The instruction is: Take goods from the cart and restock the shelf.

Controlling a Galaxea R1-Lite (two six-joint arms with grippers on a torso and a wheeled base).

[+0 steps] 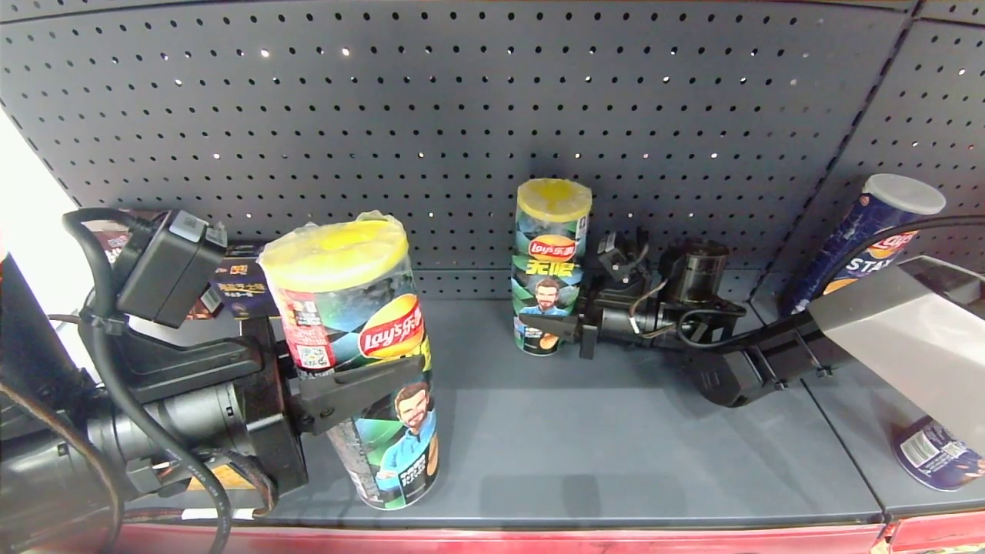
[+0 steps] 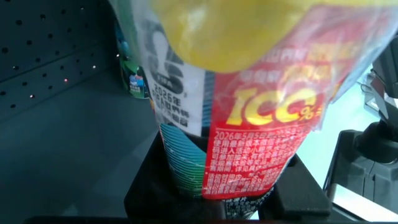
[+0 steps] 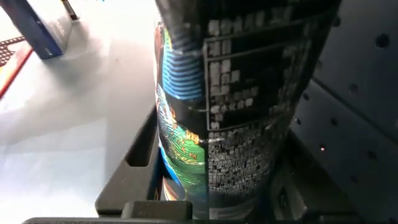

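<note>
Now near chip can (image 1: 362,338) standing upright at shelf (image 1: 616,446) front edge, left gripper (image 1: 369,388) clamping its middle. Far chip can (image 1: 550,261) sitting by pegboard (image 1: 462,100), right gripper (image 1: 551,328) gripping its lower part. Blue can (image 1: 869,238) leaning farther right.

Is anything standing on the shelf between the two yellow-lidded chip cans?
No. In the head view, the shelf between the front can, in the left gripper, and the back can, in the right gripper, is bare.

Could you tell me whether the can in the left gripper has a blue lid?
No, the can in the left gripper has a yellow lid.
</note>
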